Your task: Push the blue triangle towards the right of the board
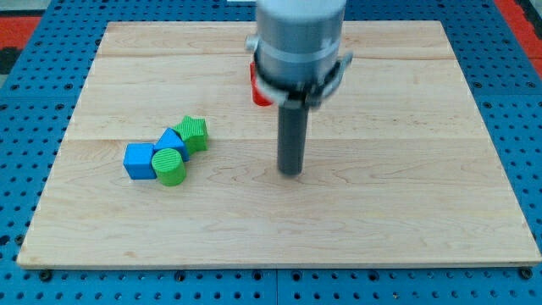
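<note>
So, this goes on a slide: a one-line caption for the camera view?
My tip is moving mid-board, right of a cluster holding the blue triangle, blue cube and two green blocks.

Four blocks [167, 152] sitting clustered at board [406, 212] left-centre, touching each other, my tip [291, 172] in motion well to their right, another block [259, 87] lying behind rod.

The small blue triangular block [172, 140] lies flat on the wooden board's left half, wedged in a cluster, touching blocks on three sides.
</note>
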